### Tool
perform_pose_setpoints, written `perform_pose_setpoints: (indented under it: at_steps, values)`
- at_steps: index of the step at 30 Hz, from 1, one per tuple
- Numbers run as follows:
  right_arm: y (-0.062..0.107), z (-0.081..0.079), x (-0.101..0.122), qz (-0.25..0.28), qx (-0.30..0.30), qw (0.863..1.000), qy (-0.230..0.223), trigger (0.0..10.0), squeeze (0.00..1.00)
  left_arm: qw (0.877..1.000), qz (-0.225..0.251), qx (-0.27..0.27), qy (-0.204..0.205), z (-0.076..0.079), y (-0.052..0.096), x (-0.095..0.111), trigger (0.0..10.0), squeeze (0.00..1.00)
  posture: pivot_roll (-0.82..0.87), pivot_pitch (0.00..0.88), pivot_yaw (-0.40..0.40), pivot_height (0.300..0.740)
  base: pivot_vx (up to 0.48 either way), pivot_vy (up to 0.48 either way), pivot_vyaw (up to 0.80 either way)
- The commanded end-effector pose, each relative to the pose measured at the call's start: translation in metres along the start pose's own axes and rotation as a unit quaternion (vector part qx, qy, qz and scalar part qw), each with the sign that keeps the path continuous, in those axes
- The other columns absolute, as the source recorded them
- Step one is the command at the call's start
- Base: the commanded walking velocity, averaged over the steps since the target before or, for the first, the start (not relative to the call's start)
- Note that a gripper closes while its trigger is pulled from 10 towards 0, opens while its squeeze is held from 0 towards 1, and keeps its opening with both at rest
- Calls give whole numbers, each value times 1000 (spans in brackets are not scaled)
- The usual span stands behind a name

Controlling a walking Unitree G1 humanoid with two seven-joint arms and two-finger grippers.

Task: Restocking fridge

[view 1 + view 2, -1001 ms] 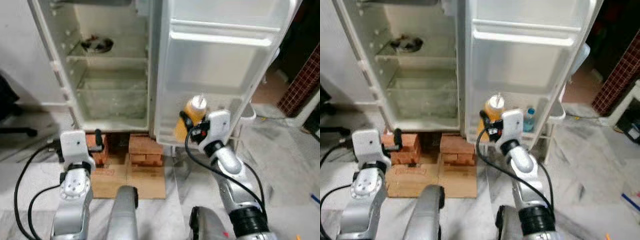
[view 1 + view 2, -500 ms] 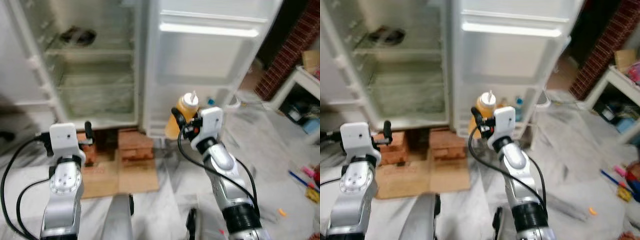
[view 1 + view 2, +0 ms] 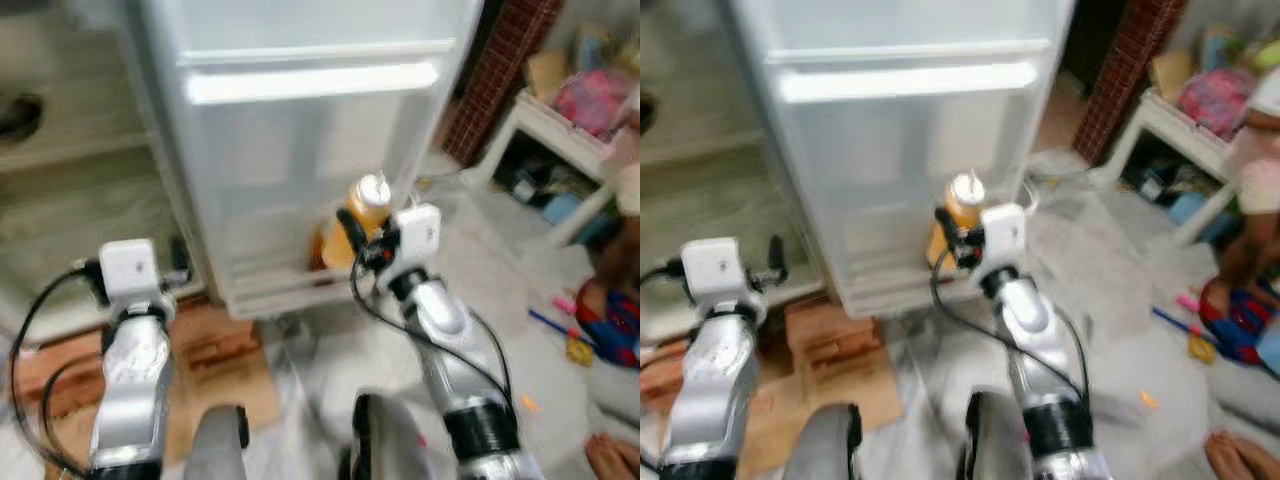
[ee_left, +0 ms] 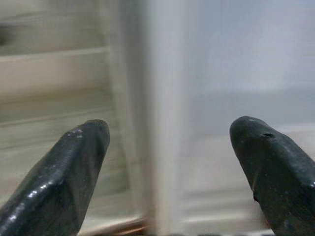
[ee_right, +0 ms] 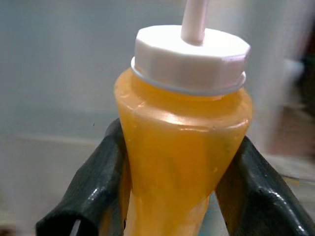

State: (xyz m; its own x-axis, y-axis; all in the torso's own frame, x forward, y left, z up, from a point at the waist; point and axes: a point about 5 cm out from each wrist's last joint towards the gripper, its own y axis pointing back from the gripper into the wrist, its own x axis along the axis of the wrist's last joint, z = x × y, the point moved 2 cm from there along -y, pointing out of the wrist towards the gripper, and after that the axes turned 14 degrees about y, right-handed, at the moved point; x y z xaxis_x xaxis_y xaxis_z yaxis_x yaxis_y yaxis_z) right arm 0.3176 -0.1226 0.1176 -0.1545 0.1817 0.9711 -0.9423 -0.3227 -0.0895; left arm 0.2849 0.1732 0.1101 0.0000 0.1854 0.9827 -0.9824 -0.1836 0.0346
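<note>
One yellow sauce bottle point(image 3: 352, 232) with a white cap sits pinched between the right gripper's point(image 5: 172, 196) two black fingers point(image 5: 91, 189), held up close to the fridge door point(image 3: 300, 150) shelf at twelve o'clock. At nine o'clock, the left gripper's point(image 4: 170, 167) fingers are spread, holding nothing. A tilted bottle could bump the shelf rail and slip.

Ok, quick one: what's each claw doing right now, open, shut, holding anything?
Left claw: open, holding nothing, facing the white fridge door's edge.
Right claw: shut on the orange plastic squeeze bottle with a white cap.
</note>
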Motion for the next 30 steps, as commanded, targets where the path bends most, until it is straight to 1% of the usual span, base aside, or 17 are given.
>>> perform_pose_setpoints:
  at_steps: [1, 7, 10, 12, 15, 18, 21, 24, 30]
  values:
    - [-6, -10, 11, 22, 11, 1000, -11, 10000, 0, 1000, 5, 21, -20, -15, 0, 3, 10000, 0, 59, 0, -50, 612, 0, 0, 0]
    - [-6, -10, 11, 23, 12, 1000, -11, 10000, 0, 999, 2, 31, -17, -17, 0, 3, 10000, 0, 58, 0, -50, 612, 0, 0, 0]
    - [-6, -10, 11, 23, 13, 1000, -12, 10000, 0, 999, -1, 38, -8, -18, 0, 1, 10000, 0, 59, 0, -49, 612, 0, 470, 0]
    - [-6, -12, 11, 23, 20, 999, -18, 10000, 0, 999, 0, 36, -12, -18, 0, 2, 10000, 0, 59, 0, -49, 612, 0, 390, 0]
    - [-5, -14, 13, 29, 27, 999, -4, 10000, 0, 999, 3, 30, -18, -16, 0, 2, 10000, 0, 58, 0, -48, 612, 0, 0, 0]
    - [-6, -15, 14, 29, 28, 999, 6, 10000, 0, 999, 3, 30, -17, -15, 0, 2, 10000, 0, 58, 0, -47, 612, 0, 0, 800]
    - [-6, -13, 14, 30, 24, 999, -2, 10000, 0, 999, 5, 29, -18, -15, -1, 3, 10000, 0, 59, 0, -48, 612, 0, 0, 794]
    - [-6, -12, 14, 30, 22, 999, -1, 10000, 0, 999, 5, 29, -18, -15, -1, 3, 10000, 0, 59, 0, -47, 612, 0, 0, 788]
    - [-7, -11, 14, 30, 18, 999, -7, 10000, 0, 999, 7, 27, -21, -13, -1, 4, 10000, 0, 61, 0, -47, 612, 0, 0, 0]
